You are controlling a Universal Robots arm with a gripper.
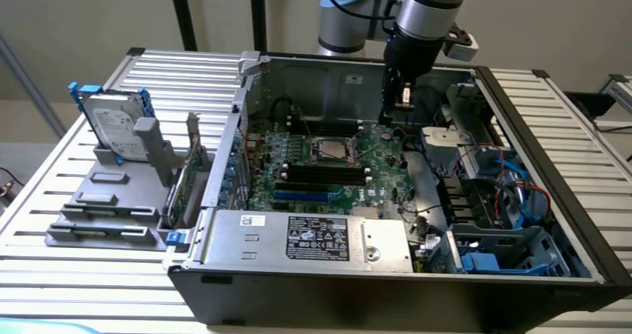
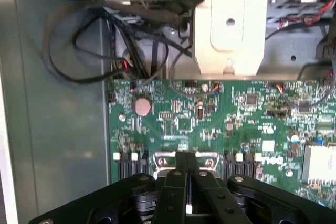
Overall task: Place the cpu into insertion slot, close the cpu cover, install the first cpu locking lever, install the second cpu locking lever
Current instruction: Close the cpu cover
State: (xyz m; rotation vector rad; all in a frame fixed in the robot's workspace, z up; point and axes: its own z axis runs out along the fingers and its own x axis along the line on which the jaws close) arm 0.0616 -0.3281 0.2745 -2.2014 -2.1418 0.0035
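In the exterior view the insertion slot [image 1: 331,150] is a small square socket with a metal rim on the green circuit board [image 1: 380,152], and a pale square shows inside it. I cannot tell how the cpu cover or the levers stand. My gripper [image 1: 390,118] hangs from the arm above the board, toward the exterior view's right of the socket and farther back. The wrist view has the gripper [image 2: 185,162] with its black fingers [image 2: 176,182] pressed together and nothing visible between them. A silvery metal frame piece [image 2: 160,157] lies just beyond the tips.
The open case holds a grey labelled power supply box [image 1: 306,236] at the front and black memory strips [image 1: 326,175] before the socket. Cables and blue drive bays [image 1: 504,252] fill the exterior view's right. A metal bracket [image 2: 228,24] and black cables [image 2: 131,40] border the board.
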